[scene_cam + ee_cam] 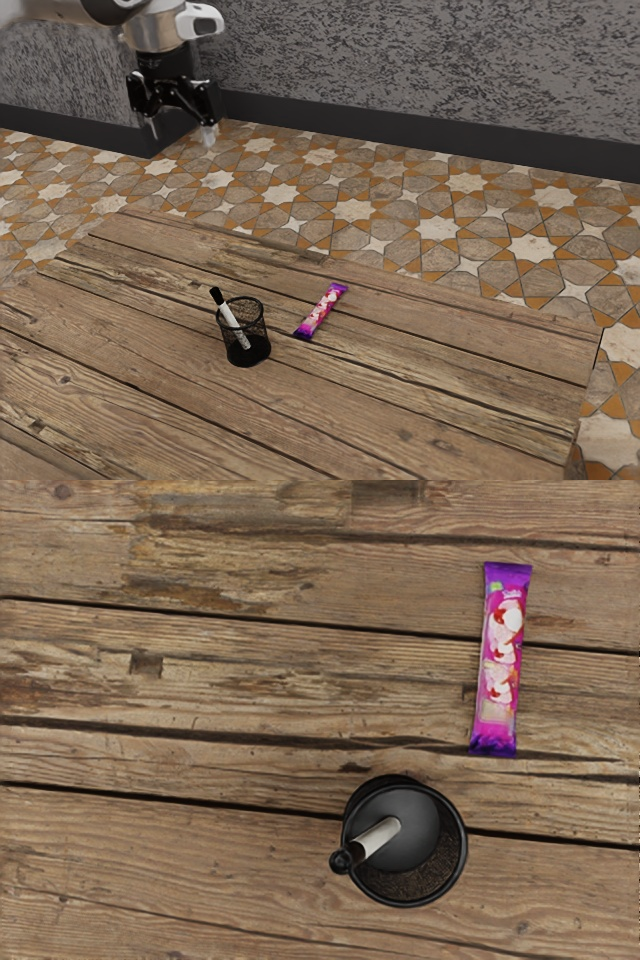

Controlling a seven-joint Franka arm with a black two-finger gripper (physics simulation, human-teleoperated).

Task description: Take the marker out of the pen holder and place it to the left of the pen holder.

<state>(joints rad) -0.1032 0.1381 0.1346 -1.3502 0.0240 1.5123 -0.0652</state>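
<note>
A textured grey wall (pixel 400 60) with a dark band at its base rises behind a floor (pixel 465 225) of star-patterned tiles in grey, cream and orange. In front stands a table (pixel 450 420) of weathered wooden planks with dark seams. The arm (pixel 60 12) comes in at the exterior view's upper left, its pale wrist above the black gripper (pixel 181 134). The gripper hangs well above and well apart from the things on the table, its two fingers pointing down and spread apart with a gap between them; the wrist view looks down into the holder's mouth. The black mesh pen holder (pixel 254 354) stands upright on the planks, its wall ringing the lower part of what it holds. Near it, toward the exterior view's right, a pink and purple wrapped bar (pixel 322 311) lies flat, apart from the holder and beside the mouth rather than over it. The marker (pixel 230 318), white with a black cap, is inside the pen holder, leaning, its capped end up past the rim toward the exterior view's left, on the side away from the bar.
</note>
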